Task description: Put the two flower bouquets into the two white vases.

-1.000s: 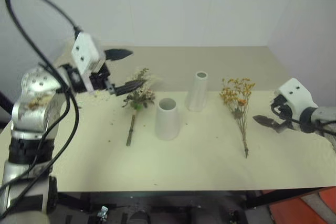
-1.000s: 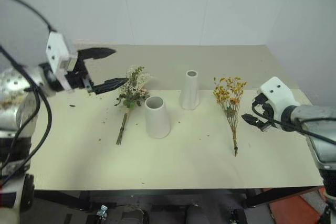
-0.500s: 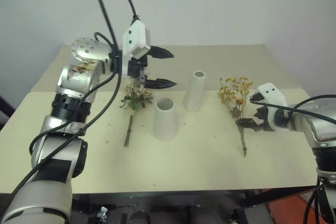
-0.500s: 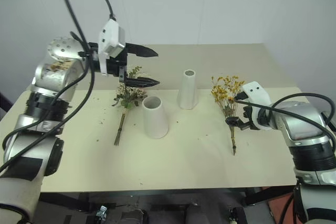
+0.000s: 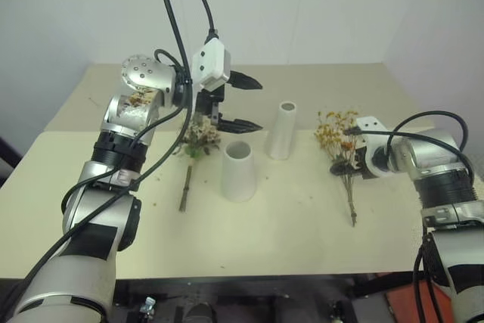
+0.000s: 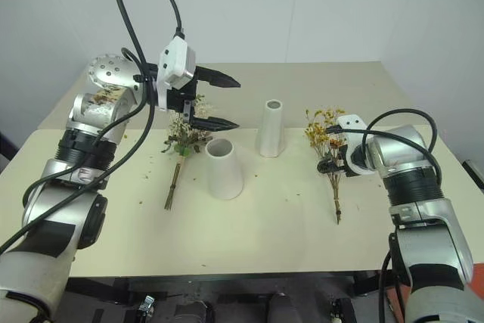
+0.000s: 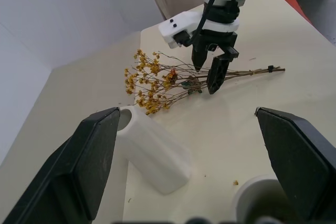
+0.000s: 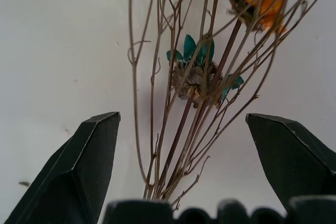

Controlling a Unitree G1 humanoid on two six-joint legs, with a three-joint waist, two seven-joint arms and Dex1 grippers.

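A: Yellow-orange first, from the head views. The sparse bunch of tiny yellow-orange dried flowers on thin brown stems (image 5: 342,149) lies flat on the pale beige counter (image 5: 302,232), right of the taller, slimmer matte white vase (image 5: 283,131). The right tool (image 6: 327,163) sits over its stems, arm bent inward, pointing down.

B: And the other bunch?

A: The fuller bouquet of cream sprigs and green leaves (image 5: 195,149) lies left of the short, wide matte white vase (image 5: 238,171). The left tool (image 5: 246,104) hangs above the blooms, wide open, empty, pointing across toward the vases.

B: Left wrist view?

A: It shows the right tool's black fingers (image 7: 218,74) spread on either side of the stems, nothing gripped.

B: Right wrist view?

A: Stems run up between its open jaws, a teal-leaved flower head (image 8: 199,74) just ahead.

B: So how to do it well?

A: I'd judge: close low where the stems bunch together, not on the brittle heads, catching the whole bundle before lifting.
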